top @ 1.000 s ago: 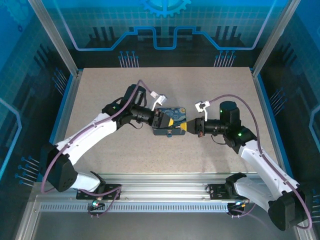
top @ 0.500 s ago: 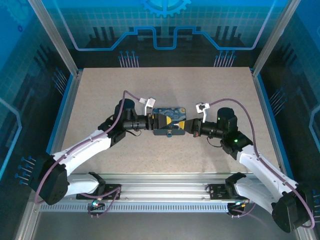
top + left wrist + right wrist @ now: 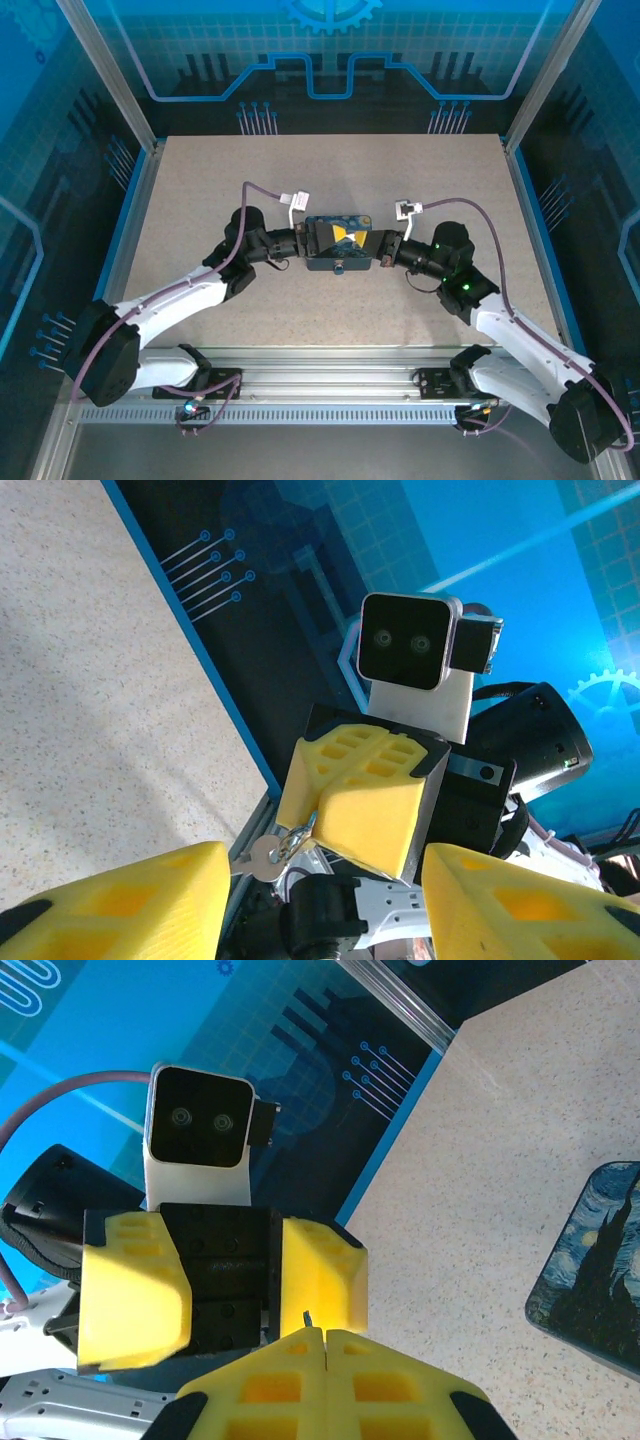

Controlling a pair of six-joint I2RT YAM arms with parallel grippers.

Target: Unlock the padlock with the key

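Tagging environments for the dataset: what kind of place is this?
Likely a lab robot cell or demo booth: an aluminium-profile frame with blue circuit-and-gear printed panels encloses a speckled tabletop, and the left arm and right arm are bolted to a slotted rail at its near edge.

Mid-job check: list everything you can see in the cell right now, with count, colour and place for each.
table: one, speckled beige, inside the enclosure.
tin: one, dark blue with a swirly painting print, flat on the middle of the table.
key: one seen, silver, hanging by its ring from the shut fingertips of the right gripper.
wall panels: blue with a circuit print, around the table.
rail: one, aluminium, near edge, by both arm bases.
left gripper: one, yellow fingers, open, facing the right gripper over the tin.
right gripper: one, yellow fingers, shut on the key's ring.
wrist cameras: two, black on white mounts, one per wrist.
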